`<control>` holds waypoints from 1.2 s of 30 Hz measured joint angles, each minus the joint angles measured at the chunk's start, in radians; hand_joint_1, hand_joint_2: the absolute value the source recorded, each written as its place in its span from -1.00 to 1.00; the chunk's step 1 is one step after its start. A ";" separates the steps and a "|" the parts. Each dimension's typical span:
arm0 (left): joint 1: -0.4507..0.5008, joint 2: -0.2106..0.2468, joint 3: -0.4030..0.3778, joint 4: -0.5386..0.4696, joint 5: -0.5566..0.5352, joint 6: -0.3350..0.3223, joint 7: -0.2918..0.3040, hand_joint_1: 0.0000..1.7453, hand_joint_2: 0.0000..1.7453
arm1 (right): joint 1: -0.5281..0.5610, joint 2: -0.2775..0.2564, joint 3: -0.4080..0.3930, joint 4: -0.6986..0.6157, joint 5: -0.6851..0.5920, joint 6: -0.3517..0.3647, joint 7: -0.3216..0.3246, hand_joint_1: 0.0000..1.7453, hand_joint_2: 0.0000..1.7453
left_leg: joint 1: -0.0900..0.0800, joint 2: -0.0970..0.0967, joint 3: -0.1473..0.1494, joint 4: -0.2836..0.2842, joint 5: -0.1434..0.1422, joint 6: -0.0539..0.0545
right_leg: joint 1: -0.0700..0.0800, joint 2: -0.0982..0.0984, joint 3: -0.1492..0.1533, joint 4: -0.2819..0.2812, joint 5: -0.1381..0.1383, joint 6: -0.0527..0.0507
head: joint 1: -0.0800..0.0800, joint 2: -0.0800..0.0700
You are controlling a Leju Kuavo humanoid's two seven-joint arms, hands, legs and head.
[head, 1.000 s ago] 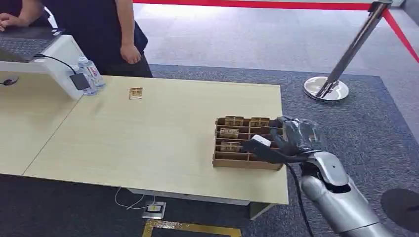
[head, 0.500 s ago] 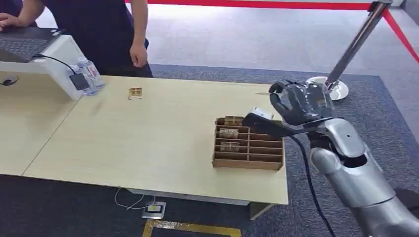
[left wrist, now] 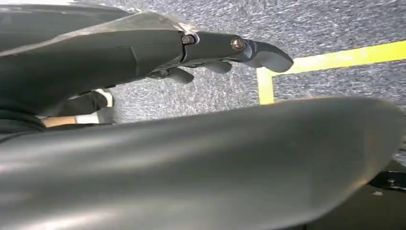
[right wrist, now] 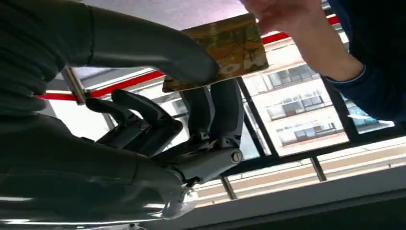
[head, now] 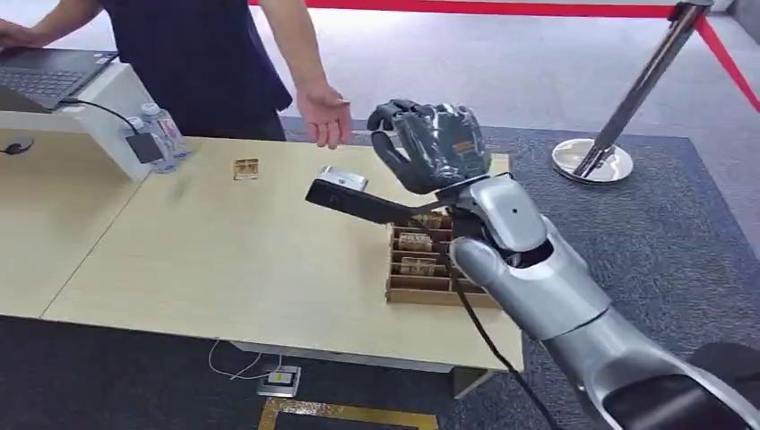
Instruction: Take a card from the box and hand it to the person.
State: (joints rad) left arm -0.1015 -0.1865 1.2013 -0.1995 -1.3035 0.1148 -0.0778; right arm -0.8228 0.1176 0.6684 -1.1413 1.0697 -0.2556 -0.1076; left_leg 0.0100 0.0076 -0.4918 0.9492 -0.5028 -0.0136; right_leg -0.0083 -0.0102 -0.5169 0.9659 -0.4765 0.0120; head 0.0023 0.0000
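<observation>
The right robot hand [head: 428, 143] has risen from the box [head: 439, 264] — pinching a card [right wrist: 220, 50] — to the person's hand [head: 324, 116]; handover is imminent.

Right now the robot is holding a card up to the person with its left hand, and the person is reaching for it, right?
Almost. It is the right hand that holds the card up, not the left. The head view shows the right arm raised toward the person's hand, and the right wrist view shows the card pinched at the fingers while the person reaches for it. The left hand hangs over the floor.
</observation>
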 joint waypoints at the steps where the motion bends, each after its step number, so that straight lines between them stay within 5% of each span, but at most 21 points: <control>1: -0.001 0.000 -0.003 0.000 -0.003 0.000 0.004 -1.00 -1.00 | -0.004 0.018 0.000 0.021 0.013 -0.011 0.000 1.00 1.00 | 0.000 0.000 0.000 0.000 0.000 0.000 | 0.000 0.000 0.000 0.000 0.000 0.000 | 0.000 0.000; 13: -0.004 -0.003 -0.017 0.000 -0.001 0.010 0.024 -1.00 -1.00 | -0.050 0.199 0.005 0.227 0.064 -0.074 -0.036 1.00 1.00 | 0.000 0.000 0.000 0.000 0.000 0.000 | 0.000 0.000 0.000 0.000 0.000 0.000 | 0.000 0.000; 27: -0.008 -0.009 -0.025 0.000 -0.017 0.003 0.027 -1.00 -1.00 | -0.077 0.236 0.016 0.352 0.083 -0.078 0.015 0.98 1.00 | 0.000 0.000 0.000 0.000 0.000 0.000 | 0.000 0.000 0.000 0.000 0.000 0.000 | 0.000 0.000; 28: -0.008 -0.009 -0.025 0.000 -0.018 0.003 0.030 -1.00 -1.00 | -0.077 0.236 0.014 0.357 0.086 -0.078 0.015 -0.42 1.00 | 0.000 0.000 0.000 0.000 0.000 0.000 | 0.000 0.000 0.000 0.000 0.000 0.000 | 0.000 0.000; 30: -0.009 -0.009 -0.026 0.000 -0.019 0.002 0.033 -1.00 -1.00 | -0.077 0.236 0.006 0.366 0.088 -0.076 0.015 -1.00 1.00 | 0.000 0.000 0.000 0.000 0.000 0.000 | 0.000 0.000 0.000 0.000 0.000 0.000 | 0.000 0.000; 36: -0.011 -0.010 -0.026 0.000 -0.014 0.000 0.037 -1.00 -1.00 | -0.062 0.232 -0.029 0.370 0.057 -0.073 -0.020 -1.00 1.00 | 0.000 0.000 0.000 0.000 0.000 0.000 | 0.000 0.000 0.000 0.000 0.000 0.000 | 0.000 0.000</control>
State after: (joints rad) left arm -0.1121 -0.1961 1.1749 -0.1995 -1.3176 0.1152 -0.0412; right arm -0.8852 0.3495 0.6398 -0.7713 1.1269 -0.3288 -0.1278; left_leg 0.0099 0.0076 -0.4915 0.9493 -0.5028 -0.0136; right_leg -0.0083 -0.0101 -0.5172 0.9656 -0.4764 0.0119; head 0.0023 0.0000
